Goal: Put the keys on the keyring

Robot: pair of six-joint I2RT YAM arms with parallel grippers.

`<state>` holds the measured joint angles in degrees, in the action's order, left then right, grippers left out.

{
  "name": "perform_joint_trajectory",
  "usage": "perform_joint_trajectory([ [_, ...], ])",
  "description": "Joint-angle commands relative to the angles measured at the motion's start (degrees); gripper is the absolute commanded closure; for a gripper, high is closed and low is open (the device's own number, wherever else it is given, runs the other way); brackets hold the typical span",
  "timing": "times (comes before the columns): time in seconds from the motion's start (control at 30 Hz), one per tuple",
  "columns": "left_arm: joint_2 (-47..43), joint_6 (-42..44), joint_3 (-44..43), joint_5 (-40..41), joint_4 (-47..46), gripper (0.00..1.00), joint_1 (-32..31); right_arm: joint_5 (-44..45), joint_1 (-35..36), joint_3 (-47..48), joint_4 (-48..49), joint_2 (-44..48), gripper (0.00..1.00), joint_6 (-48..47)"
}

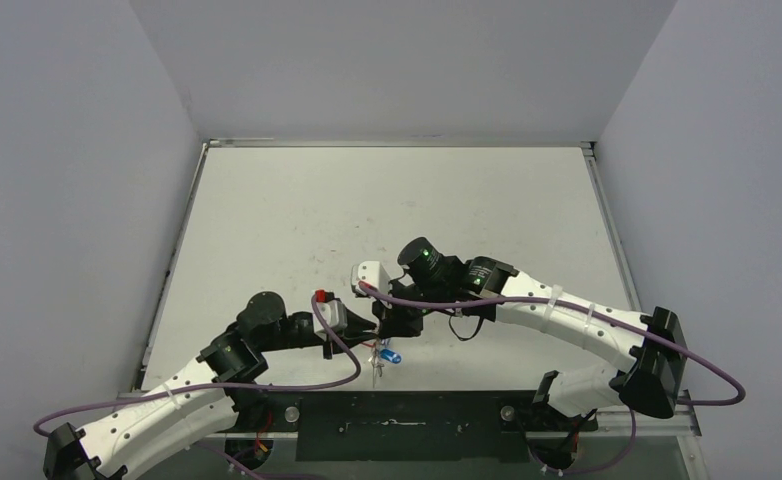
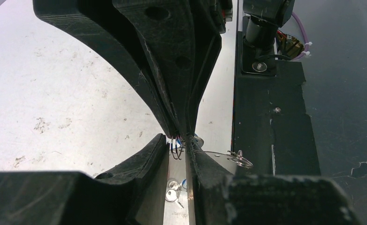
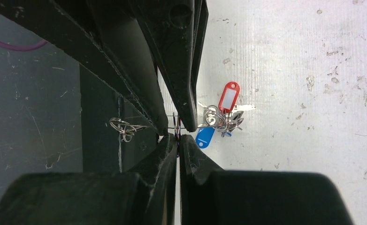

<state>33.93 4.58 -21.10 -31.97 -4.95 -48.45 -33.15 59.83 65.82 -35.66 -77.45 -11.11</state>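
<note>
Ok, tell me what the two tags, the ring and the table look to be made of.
Red tag: glossy moulded plastic, likely, framing a white insert. Blue tag: same glossy plastic look. Ring: thin bright wire, so metal, probably steel. Table: pale matt sheet, scuffed and speckled; painted board or laminate, cannot tell which.

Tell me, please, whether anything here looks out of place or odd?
Nothing is damaged. The keyring only seems to straddle the table edge in the wrist views: a small ring appears over the black plate, the keys over the table, but it is held up between my grippers, above the work surface.
</note>
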Motion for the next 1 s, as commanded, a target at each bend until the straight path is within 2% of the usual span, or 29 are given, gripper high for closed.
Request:
perform_joint_trajectory([
  [0.0, -0.21, 0.31, -0.55, -0.93, -0.63, 0.81, -0.33, 0.19, 0.59, 3.06, 3.24, 0.32, 1.00, 0.61],
  [0.13, -0.72, 2.30, -2.10, 0.08, 4.51, 0.77, -0.33, 0.20, 0.56, 3.04, 3.14, 0.50, 1.00, 0.73],
  [0.3, -1.26, 1.92, -1.97, 1.49, 4.86, 0.78, -0.33, 0.10, 0.85, 3.08, 3.36, 0.50, 1.00, 1.14],
  [0.4, -0.64, 1.44, -1.72, 1.33, 3.73, 0.84, -0.34, 0.10, 0.90, 3.13, 3.56, 0.38, 1.00, 1.18],
  [0.77, 1.65, -0.80, -0.66, 0.81, -2.51, 0.82, -0.33, 0.06, 1.01, 3.07, 3.92, -0.47, 1.00, 1.27],
  [0.83, 1.29, -1.16, -0.33, 0.93, -3.15, 0.87, -0.33, 0.09, 1.06, 2.90, 3.93, -0.51, 1.00, 1.27],
  [0.9, 0.71, -1.32, 0.02, 0.94, -3.30, 1.00, -0.33, 0.13, 1.04, 2.72, 4.22, -0.53, 1.00, 1.35],
  [0.97, -0.10, -1.64, 0.68, 0.81, -3.58, 1.00, -0.33, 0.61, 1.05, 2.34, 4.96, -0.15, 0.91, 1.74],
])
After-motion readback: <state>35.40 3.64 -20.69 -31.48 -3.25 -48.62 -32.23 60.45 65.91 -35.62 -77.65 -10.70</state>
